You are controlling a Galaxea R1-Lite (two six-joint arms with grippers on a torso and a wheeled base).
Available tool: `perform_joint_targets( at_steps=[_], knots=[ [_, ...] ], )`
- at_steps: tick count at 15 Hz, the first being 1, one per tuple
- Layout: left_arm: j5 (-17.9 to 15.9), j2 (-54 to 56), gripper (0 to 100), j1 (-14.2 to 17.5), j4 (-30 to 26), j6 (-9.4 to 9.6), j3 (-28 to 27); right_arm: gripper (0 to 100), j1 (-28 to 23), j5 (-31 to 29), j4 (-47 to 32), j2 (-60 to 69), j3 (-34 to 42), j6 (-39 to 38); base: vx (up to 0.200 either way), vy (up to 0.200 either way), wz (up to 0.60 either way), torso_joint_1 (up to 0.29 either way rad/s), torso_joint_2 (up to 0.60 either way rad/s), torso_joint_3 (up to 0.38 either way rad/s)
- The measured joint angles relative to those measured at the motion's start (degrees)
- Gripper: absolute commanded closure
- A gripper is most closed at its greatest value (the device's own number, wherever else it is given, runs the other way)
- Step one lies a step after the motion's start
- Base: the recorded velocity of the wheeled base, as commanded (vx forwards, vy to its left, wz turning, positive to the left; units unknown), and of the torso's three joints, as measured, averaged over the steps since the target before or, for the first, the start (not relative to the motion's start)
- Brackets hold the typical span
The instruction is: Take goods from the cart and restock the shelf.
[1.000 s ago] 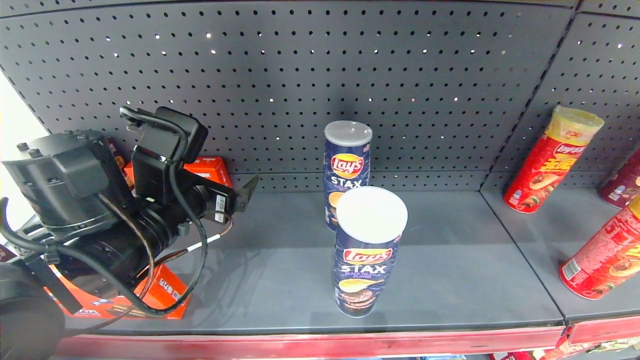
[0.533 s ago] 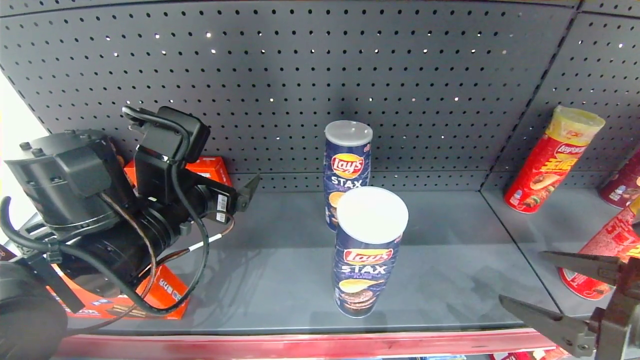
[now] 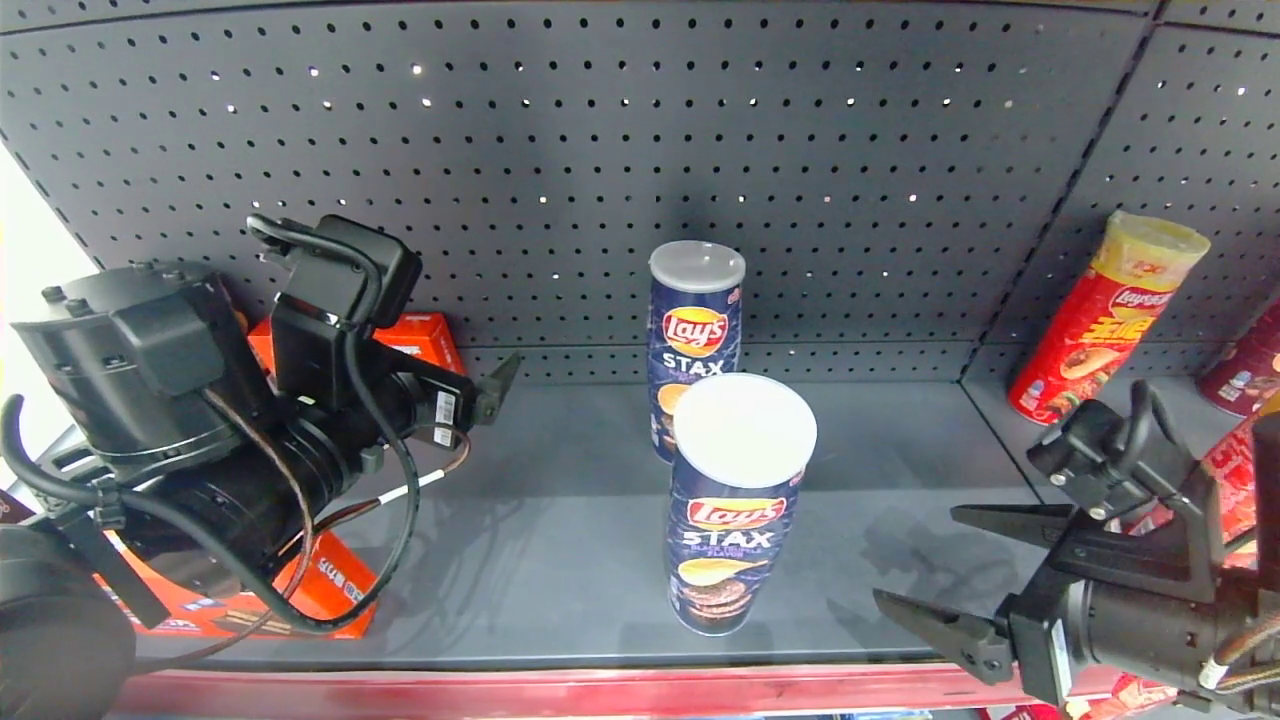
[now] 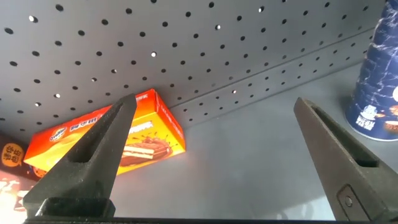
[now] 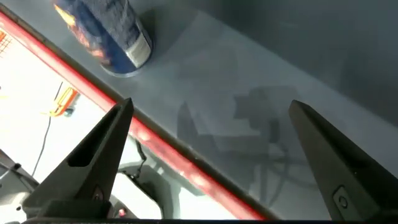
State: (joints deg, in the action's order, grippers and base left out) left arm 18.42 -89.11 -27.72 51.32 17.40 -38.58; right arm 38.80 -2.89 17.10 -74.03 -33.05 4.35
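Two tall dark-blue chip cans with pale lids, front can and back can, upright mid-shelf, one just behind the other. Three red cans in the bay to the right; two orange boxes at left, partly hidden by the left arm. Left gripper spread wide and empty above the shelf; right gripper equally wide, empty, by the front edge right of the front can.

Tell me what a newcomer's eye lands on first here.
Two dark blue chip cans stand centred on the shelf, the front can before the rear can. The left gripper hangs open near an orange box at its left; the right gripper is open by the front edge, before red cans.
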Motion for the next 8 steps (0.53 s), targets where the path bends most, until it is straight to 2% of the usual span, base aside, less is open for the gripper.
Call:
perform_joint_targets(
  at_steps=[8],
  knots=[
    [0.02, 0.00, 0, 0.22, -0.01, 0.00, -0.22, 0, 2.45, -0.45, 0.02, -9.01, -7.57, 0.13, 0.000, 0.000, 0.00, 0.000, 0.00, 0.000]
  ],
)
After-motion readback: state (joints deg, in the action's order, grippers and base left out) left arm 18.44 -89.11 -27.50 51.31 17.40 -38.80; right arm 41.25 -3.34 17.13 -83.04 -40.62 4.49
